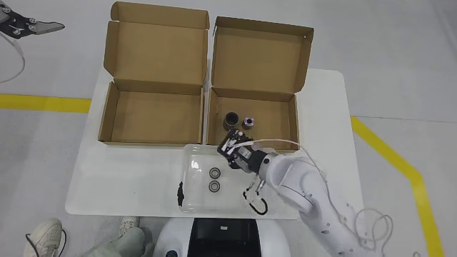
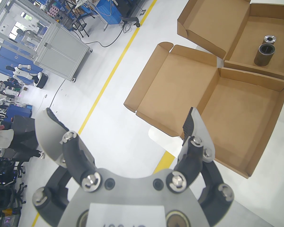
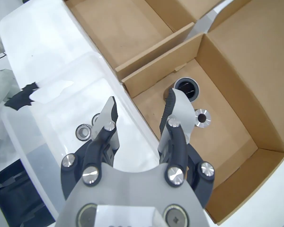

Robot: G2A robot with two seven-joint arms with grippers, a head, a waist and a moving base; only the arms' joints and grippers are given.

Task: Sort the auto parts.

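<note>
- Top view: we note two bearings [image 1: 214, 173] in the clear tub [image 1: 196, 158], nearest the robot.
- Right gripper [image 1: 234, 145] hangs over the tub's far edge, fingers spread.
- Beyond it, a dark sleeve [image 1: 231, 121] and a silver bushing [image 1: 248, 121] stand in the right box [image 1: 275, 114].
- Left gripper [image 1: 39, 26], fingers spread, is off the table beyond the left box [image 1: 157, 118].

No readable text, numbers or signs

bright even light – soft faint shadows, glare on white table [image 1: 328, 114] – wrist views bowed at edges
</note>
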